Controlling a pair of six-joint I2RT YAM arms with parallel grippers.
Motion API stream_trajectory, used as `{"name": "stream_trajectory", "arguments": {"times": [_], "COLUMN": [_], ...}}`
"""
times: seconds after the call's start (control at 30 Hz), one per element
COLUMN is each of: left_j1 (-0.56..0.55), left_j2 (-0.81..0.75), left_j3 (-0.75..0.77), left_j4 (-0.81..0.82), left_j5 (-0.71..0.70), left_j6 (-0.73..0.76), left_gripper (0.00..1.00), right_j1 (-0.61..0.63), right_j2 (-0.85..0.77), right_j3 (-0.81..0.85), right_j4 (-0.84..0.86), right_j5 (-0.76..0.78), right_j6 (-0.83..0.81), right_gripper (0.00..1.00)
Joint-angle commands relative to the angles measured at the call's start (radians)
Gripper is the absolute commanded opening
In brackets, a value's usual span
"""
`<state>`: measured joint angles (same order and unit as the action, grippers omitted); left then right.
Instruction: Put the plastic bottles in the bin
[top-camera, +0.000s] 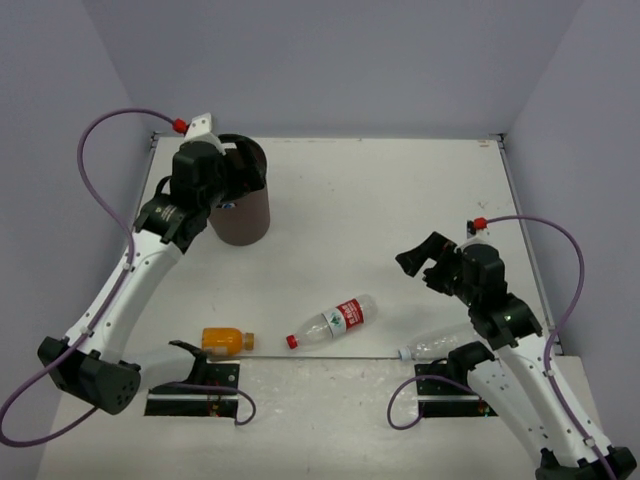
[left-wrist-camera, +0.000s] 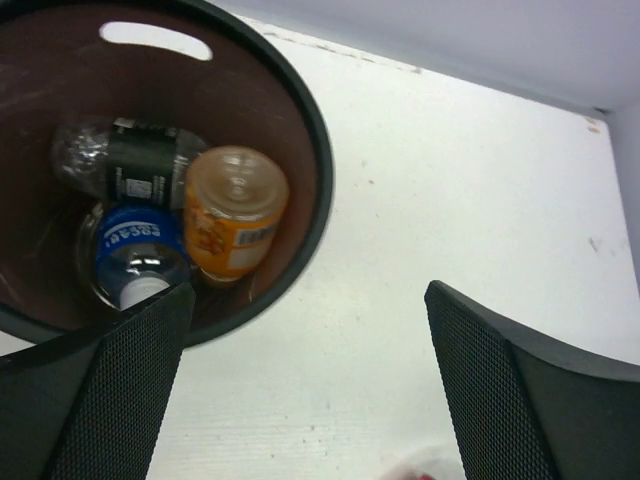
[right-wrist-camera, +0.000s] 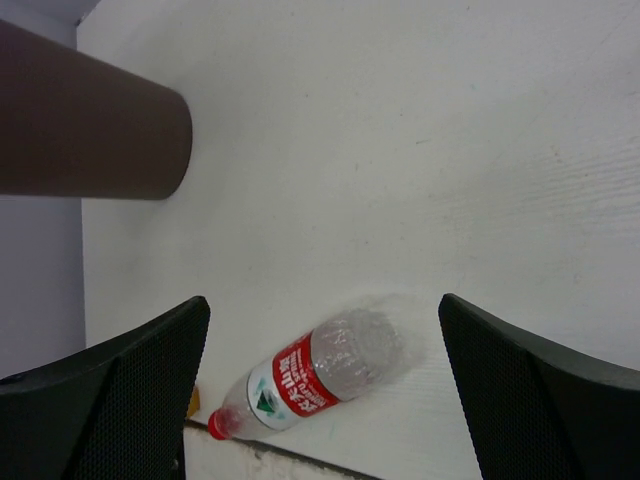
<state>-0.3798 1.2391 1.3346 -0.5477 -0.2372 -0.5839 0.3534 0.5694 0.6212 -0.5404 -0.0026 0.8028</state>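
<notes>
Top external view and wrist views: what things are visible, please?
bin: one, dark brown, far left of table
black-labelled bottle: one, inside bin
orange bottle in bin: one, orange-labelled
blue-labelled bottle: one, inside bin
orange bottle on table: one, lying, near edge, left
red-labelled bottle: one, clear, red cap, lying, front middle
plain clear bottle: one, lying, near edge by right arm
table: one, white
left gripper: one, black, open, above bin
right gripper: one, black, open, above table
</notes>
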Motion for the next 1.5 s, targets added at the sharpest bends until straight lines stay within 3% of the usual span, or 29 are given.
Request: {"name": "stream_trajectory", "arguments": {"times": [0.0, 0.1, 0.23, 0.43, 0.57, 0.93, 1.2, 1.47], "left_j1": [0.005, 0.005, 0.004, 0.004, 0.004, 0.004, 0.004, 0.004], "left_j2": [-0.128, -0.236, -0.313, -0.391, -0.422, -0.444, -0.474, -0.52], "left_j3": [-0.111, -0.262, -0.409, -0.492, -0.509, -0.557, -0.579, -0.6], "left_j4": [0.193, 0.317, 0.38, 0.375, 0.349, 0.323, 0.301, 0.259], "left_j5": [0.299, 0.497, 0.56, 0.542, 0.535, 0.484, 0.475, 0.447], "left_j6": [0.141, 0.14, 0.1, 0.096, 0.101, 0.091, 0.091, 0.092], "left_gripper": [1.0, 1.0, 1.0, 1.0, 1.0, 1.0, 1.0, 1.0], "right_j1": [0.004, 0.021, 0.104, 0.261, 0.301, 0.358, 0.376, 0.387], "right_j2": [0.011, 0.027, 0.057, 0.161, 0.196, 0.308, 0.472, 0.572], "right_j3": [-0.046, -0.125, -0.169, -0.172, -0.196, -0.176, -0.127, -0.108], "right_j4": [-0.021, 0.042, 0.035, 0.121, 0.167, 0.171, 0.183, 0.321], "right_j5": [-0.217, -0.341, -0.278, -0.167, -0.132, -0.098, -0.12, -0.129], "right_j6": [0.004, 0.072, 0.131, 0.27, 0.357, 0.445, 0.467, 0.524], "right_gripper": [0.99, 0.99, 0.99, 0.99, 0.99, 0.99, 0.99, 0.94]}}
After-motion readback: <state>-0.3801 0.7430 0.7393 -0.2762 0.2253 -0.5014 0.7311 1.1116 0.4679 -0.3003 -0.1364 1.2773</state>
